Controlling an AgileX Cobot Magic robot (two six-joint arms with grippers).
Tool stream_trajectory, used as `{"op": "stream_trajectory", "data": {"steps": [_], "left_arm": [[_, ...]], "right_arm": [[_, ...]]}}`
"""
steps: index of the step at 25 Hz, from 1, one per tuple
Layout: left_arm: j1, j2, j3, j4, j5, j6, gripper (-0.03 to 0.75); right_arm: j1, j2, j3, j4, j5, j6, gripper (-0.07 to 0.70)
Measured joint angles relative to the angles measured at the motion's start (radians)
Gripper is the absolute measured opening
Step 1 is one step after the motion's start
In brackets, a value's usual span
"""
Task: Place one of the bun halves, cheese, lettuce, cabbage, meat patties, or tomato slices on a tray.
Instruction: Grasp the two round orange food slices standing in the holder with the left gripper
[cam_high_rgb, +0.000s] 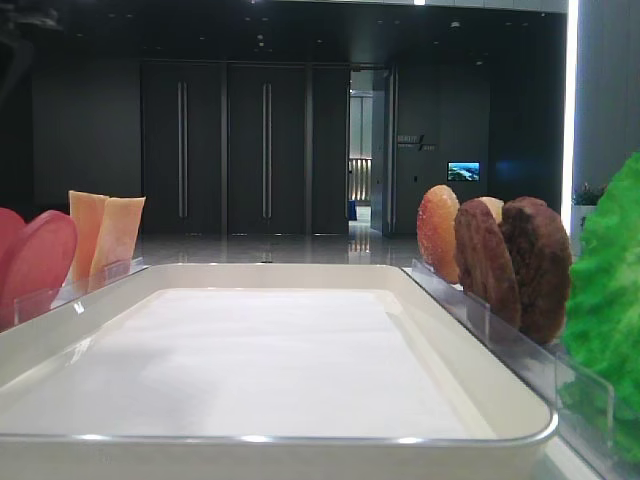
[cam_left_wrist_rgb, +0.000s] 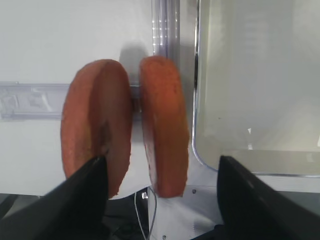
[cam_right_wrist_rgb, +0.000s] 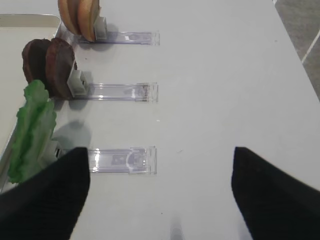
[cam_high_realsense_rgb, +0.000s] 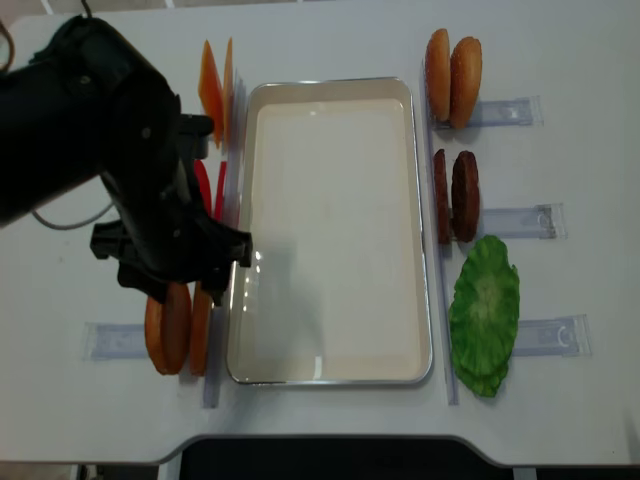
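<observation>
Two bun halves (cam_left_wrist_rgb: 162, 125) (cam_left_wrist_rgb: 95, 125) stand on edge in a clear holder just left of the white tray (cam_left_wrist_rgb: 255, 90). My left gripper (cam_left_wrist_rgb: 162, 200) is open around them: its left finger (cam_left_wrist_rgb: 70, 205) overlaps the outer half, the inner half sits between the jaws, and its right finger (cam_left_wrist_rgb: 260, 200) hangs over the tray's corner. From above, the left arm (cam_high_realsense_rgb: 140, 200) covers part of the tomato slices (cam_high_realsense_rgb: 204, 185), with cheese (cam_high_realsense_rgb: 212, 85) behind. My right gripper (cam_right_wrist_rgb: 160, 200) is open over bare table, right of the lettuce (cam_right_wrist_rgb: 32, 130). Meat patties (cam_right_wrist_rgb: 55, 67) and two more bun halves (cam_right_wrist_rgb: 80, 17) stand beyond it.
Clear plastic holders (cam_right_wrist_rgb: 122, 160) jut out to the right of each food item on the right side. The tray's liner (cam_high_realsense_rgb: 330, 230) holds nothing. The table's front edge (cam_high_realsense_rgb: 320, 455) runs close in front of the tray.
</observation>
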Motion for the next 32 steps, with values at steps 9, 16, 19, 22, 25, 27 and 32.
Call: {"op": "stream_trajectory", "data": {"steps": [9, 16, 19, 22, 25, 27, 32], "left_arm": [[0.000, 0.051, -0.001, -0.008, -0.013, 0.001, 0.519], [0.000, 0.091, -0.001, -0.007, -0.018, 0.002, 0.519], [0.000, 0.098, -0.001, -0.005, -0.018, 0.002, 0.517], [0.000, 0.101, -0.001, 0.008, -0.008, 0.002, 0.517], [0.000, 0.101, -0.001, 0.021, 0.000, 0.002, 0.517], [0.000, 0.101, -0.001, 0.022, 0.002, 0.002, 0.517], [0.000, 0.101, -0.001, 0.025, 0.014, 0.014, 0.517]], "right_arm": [[0.000, 0.000, 0.000, 0.000, 0.000, 0.000, 0.553], [0.000, 0.000, 0.000, 0.000, 0.000, 0.000, 0.553], [0.000, 0.000, 0.000, 0.000, 0.000, 0.000, 0.553], [0.000, 0.000, 0.000, 0.000, 0.000, 0.000, 0.553], [0.000, 0.000, 0.000, 0.000, 0.000, 0.000, 0.553], [0.000, 0.000, 0.000, 0.000, 0.000, 0.000, 0.553], [0.000, 0.000, 0.000, 0.000, 0.000, 0.000, 0.553]]}}
